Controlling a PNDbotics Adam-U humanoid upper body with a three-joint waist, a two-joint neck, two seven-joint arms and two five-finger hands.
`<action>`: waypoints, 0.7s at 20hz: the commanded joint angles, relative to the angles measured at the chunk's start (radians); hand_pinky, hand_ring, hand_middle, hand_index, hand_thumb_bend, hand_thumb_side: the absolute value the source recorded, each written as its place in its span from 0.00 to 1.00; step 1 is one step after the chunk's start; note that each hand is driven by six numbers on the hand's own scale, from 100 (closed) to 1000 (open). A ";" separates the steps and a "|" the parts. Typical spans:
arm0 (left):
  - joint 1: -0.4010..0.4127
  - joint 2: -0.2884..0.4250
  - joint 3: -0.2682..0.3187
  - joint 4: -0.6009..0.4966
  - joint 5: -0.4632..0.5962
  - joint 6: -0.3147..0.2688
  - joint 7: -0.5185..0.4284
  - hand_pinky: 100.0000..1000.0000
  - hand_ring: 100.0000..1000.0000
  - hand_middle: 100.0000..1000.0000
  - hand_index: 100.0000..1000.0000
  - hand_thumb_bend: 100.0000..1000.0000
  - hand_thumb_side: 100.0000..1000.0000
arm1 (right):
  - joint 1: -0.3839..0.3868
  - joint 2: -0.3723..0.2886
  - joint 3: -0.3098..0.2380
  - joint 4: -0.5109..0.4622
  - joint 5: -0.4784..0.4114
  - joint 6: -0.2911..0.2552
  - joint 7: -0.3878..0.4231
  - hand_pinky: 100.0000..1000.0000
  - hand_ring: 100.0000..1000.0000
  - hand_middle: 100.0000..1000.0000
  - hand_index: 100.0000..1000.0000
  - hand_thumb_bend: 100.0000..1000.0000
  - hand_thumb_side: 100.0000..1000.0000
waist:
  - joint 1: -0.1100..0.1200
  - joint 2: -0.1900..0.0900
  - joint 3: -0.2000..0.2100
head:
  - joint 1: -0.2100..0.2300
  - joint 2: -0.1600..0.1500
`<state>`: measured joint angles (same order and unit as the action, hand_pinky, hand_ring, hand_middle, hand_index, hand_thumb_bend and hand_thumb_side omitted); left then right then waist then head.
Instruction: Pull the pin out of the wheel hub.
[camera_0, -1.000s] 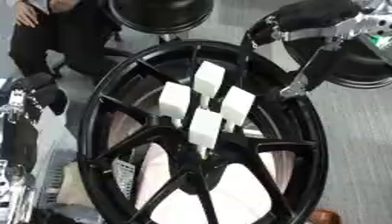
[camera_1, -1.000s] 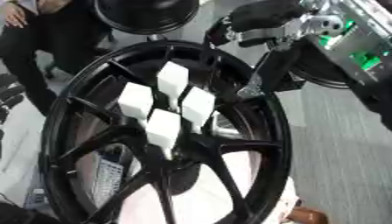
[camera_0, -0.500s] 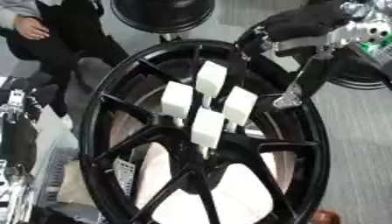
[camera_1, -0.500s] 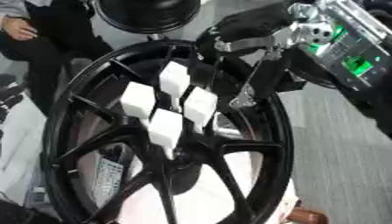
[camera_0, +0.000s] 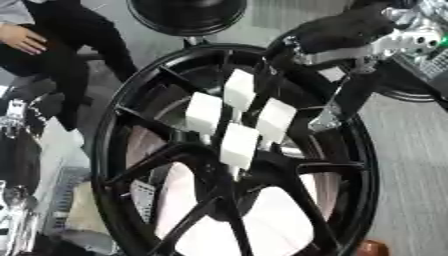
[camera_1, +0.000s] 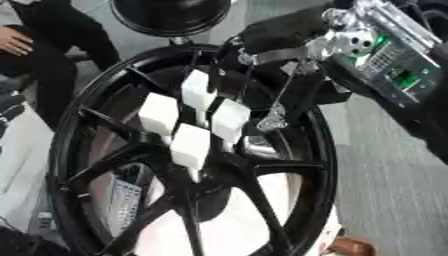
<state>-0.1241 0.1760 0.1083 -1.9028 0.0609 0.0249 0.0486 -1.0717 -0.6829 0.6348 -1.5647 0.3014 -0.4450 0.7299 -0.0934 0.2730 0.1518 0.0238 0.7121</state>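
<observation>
Over upper right rim of black wheel hub (camera_0: 236, 200) my right hand (camera_1: 289, 95) hung, fingers straight, slanting down-left, holding nothing. Four white blocks (camera_0: 238, 145) stood at hub centre; which was pin, could not tell. Left hand visible at far left.

Even, fairly bright indoor light with soft shadows. Both views look blurred throughout. The white blocks (camera_0: 238, 117) wash out, and dull glare sits on the black wheel (camera_0: 363, 165).

White blocks (camera_0: 236, 122) crowd the wheel hub (camera_0: 234, 165); gaps between spokes (camera_0: 302, 192) stay open.
</observation>
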 joint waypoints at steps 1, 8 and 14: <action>-0.010 0.023 0.001 -0.019 -0.001 0.001 0.002 0.88 0.78 0.76 0.78 0.00 0.85 | 0.000 -0.020 0.014 -0.003 -0.003 -0.182 0.177 0.91 0.84 0.74 0.79 0.26 0.34 | 0.004 -0.009 0.002 | -0.001 0.002; -0.011 0.023 0.001 -0.018 0.000 0.002 0.002 0.88 0.78 0.76 0.78 0.00 0.85 | 0.005 -0.014 0.024 0.021 0.010 -0.173 0.177 0.90 0.81 0.68 0.76 0.29 0.31 | 0.004 -0.007 0.003 | 0.001 0.006; -0.011 0.023 0.001 -0.017 -0.001 0.002 0.000 0.88 0.78 0.76 0.78 0.00 0.85 | 0.006 -0.014 0.028 0.013 0.004 -0.142 0.177 0.90 0.77 0.60 0.72 0.30 0.29 | 0.004 -0.006 0.002 | 0.002 0.010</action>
<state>-0.1254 0.1762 0.1083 -1.9029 0.0612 0.0259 0.0485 -1.0698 -0.6829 0.6378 -1.5591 0.3013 -0.4379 0.7370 -0.0937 0.2759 0.1539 0.0238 0.7201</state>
